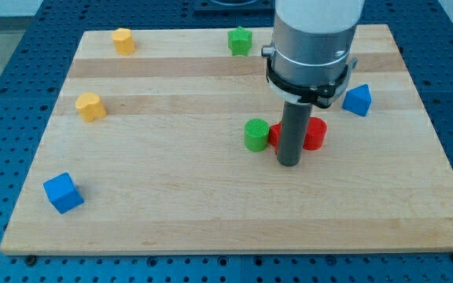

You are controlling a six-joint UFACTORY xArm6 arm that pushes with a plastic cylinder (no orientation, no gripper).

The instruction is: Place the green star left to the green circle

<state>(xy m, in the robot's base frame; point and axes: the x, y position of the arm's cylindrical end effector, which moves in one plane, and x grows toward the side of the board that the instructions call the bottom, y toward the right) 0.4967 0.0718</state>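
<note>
The rod (290,134) hides the middle of the red blocks (314,134), their shapes unclear.

Green star (241,40), green circle (255,134), two red blocks (314,134), two yellow blocks (90,106), blue cube (63,192), blue block (358,100), pale wooden board (171,196).

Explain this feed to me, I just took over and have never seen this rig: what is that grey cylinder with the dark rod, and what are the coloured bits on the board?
There is one camera view, looking down at a wooden board on a blue perforated table. The grey cylinder is the end of a robot arm. It has no gripper, only a dark rod, so nothing is held; it pushes blocks by sliding. The tip sits in front of a red block, just right of the green circle. The green star is near the view's top edge, apart from the tip. Also there: two yellow blocks at the view's left, a blue cube at bottom left, and a blue block at right.
</note>
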